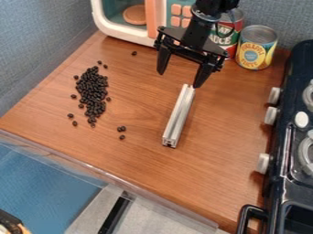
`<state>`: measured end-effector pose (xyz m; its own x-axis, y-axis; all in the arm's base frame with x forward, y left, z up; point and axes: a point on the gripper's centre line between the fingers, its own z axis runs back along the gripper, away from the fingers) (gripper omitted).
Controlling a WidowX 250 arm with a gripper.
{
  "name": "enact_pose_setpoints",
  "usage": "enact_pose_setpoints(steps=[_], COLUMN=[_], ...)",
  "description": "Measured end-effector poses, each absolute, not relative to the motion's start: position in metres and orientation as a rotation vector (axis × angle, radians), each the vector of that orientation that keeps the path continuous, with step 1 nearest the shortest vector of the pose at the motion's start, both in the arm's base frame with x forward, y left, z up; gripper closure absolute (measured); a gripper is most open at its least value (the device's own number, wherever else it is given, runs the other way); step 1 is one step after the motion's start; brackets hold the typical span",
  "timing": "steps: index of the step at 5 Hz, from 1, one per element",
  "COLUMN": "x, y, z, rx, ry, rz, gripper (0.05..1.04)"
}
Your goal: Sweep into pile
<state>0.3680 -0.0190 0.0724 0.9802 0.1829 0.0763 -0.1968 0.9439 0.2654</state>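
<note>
- One gripper (179, 80) of yours hangs at the far middle, its fingers wide apart.
- Your black beans (93, 89) lie mostly in a loose cluster on the left; a few sit apart, near and far.
- The metal bar (178, 116) lies right of them, its far end by your right-hand fingertip; you cannot tell if they touch.
- You have a stove (280, 151) at right.

The claw (179, 80) hangs down, fingers (203, 73) spread apart, perhaps tilted a little.
</note>
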Motion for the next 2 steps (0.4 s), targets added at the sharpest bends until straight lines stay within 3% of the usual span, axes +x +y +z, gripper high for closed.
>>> enact_pose_setpoints(steps=[2], x=[0.3567], y=[-0.0204], z=[0.0470], rx=[0.270], ry=[0.017], rz=[0.148], gripper=[0.083])
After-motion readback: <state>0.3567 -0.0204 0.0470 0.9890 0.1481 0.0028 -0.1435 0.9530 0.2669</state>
